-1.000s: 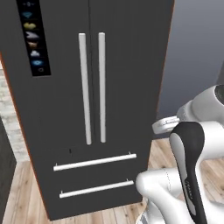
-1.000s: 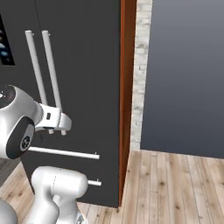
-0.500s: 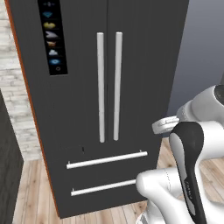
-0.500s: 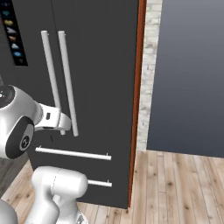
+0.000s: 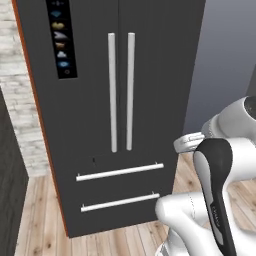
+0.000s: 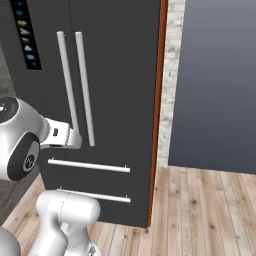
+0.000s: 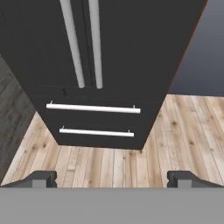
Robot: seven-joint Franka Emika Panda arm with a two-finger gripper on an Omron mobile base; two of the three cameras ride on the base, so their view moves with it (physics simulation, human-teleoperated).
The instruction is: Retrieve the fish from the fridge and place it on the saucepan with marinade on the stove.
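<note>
**Fridge shut, gripper wide and well short of the handles**

Left base view: the fridge (image 5: 115, 100) stands closed ahead of the arm, its two long silver handles (image 5: 121, 92) running vertically side by side at the door seam, two drawer pulls lying crosswise beneath them. The arm is folded low at the right of the frame. The fish is presumably inside; with both doors closed it cannot be made out.

Right base view: the same dark fridge (image 6: 95, 100) fills the left half, its handles (image 6: 77, 87) upright, above and beyond the arm's white wrist. A grey wall stands off to the right, with wooden floor below.

Hand view: the gripper (image 7: 111, 179) is spread wide and holds nothing, its two dark fingertips (image 7: 41, 178) far apart at the bottom edge. The fridge (image 7: 144, 65) lies straight ahead and well apart, across a stretch of bare floor. The handles' (image 7: 85, 43) lower ends hang ahead, above and slightly left of the gap between the fingertips; their long axis runs roughly at right angles to the line joining the tips. The coming reach, by this reading, must go forward and up to a handle before any door swings.
</note>
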